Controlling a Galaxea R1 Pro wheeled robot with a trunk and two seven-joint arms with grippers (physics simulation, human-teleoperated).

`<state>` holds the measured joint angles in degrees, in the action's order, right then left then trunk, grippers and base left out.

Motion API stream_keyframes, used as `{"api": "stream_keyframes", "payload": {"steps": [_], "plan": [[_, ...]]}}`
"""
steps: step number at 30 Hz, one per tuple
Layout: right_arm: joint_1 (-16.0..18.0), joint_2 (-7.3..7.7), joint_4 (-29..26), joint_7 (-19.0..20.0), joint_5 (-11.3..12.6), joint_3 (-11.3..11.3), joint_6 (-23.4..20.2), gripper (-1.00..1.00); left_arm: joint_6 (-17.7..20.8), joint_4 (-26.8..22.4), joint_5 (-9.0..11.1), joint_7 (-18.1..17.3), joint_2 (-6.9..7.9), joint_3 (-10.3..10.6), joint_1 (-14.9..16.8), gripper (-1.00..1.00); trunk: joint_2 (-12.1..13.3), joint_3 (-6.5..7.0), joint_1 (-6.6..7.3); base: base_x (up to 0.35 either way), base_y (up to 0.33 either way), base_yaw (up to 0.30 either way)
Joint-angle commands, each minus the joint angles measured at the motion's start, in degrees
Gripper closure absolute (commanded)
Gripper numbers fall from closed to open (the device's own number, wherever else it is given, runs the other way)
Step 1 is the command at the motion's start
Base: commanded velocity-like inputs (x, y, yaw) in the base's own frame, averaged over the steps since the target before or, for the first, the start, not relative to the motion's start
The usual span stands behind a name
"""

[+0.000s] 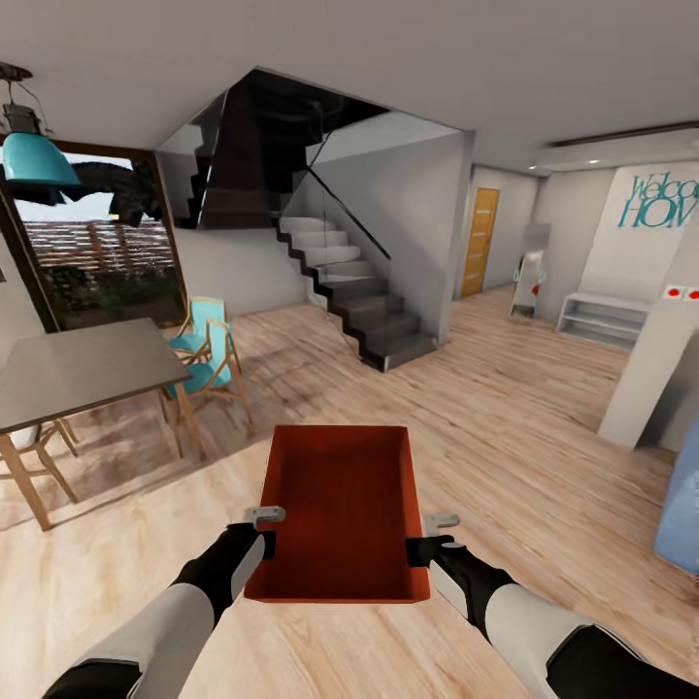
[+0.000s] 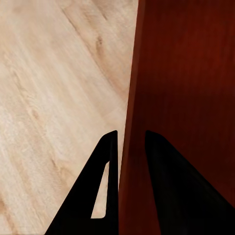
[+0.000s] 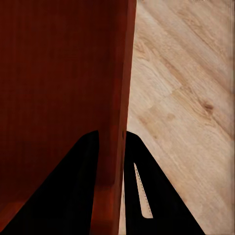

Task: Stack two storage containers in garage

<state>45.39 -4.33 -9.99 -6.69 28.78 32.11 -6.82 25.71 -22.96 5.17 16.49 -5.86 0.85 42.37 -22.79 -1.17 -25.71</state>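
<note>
One orange-red storage container (image 1: 338, 510), a shallow lidless box, is held level above the light wood-plank floor in front of me. My left gripper (image 1: 265, 529) is shut on its left wall, one finger inside and one outside, as the left wrist view shows at the container wall (image 2: 129, 147). My right gripper (image 1: 427, 537) is shut on the right wall in the same way, seen in the right wrist view around the container wall (image 3: 115, 156). The box is empty.
A grey dining table (image 1: 68, 374) with wooden chairs, two of them turquoise, stands at the left. A dark staircase (image 1: 354, 291) with a glass rail rises ahead. A hallway with a wooden door (image 1: 480, 243) opens at the right, past a white pillar (image 1: 649, 374).
</note>
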Motion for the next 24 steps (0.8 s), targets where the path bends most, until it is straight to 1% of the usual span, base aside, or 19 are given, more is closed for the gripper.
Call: {"api": "stream_keyframes", "payload": {"steps": [1,6,24], "plan": [[0.05,0.29,0.08,-4.65,-0.04,-0.12,-0.3,1.0,0.47,-0.24,-0.77,0.66,0.06,-0.31,0.06,1.0,-0.12,-0.12,-0.07,0.322,0.0,-0.196],[0.05,0.29,0.07,-4.65,-0.04,-0.12,-0.3,1.0,0.48,-0.24,-0.79,0.68,0.06,-0.32,0.03,1.0,-0.12,-0.12,-0.07,0.322,0.0,-0.056],[0.05,0.29,0.08,-4.65,-0.04,-0.12,-0.3,1.0,0.47,-0.24,-0.79,0.66,0.06,-0.32,0.04,1.0,-0.12,-0.12,-0.07,0.322,0.0,-0.001]]}}
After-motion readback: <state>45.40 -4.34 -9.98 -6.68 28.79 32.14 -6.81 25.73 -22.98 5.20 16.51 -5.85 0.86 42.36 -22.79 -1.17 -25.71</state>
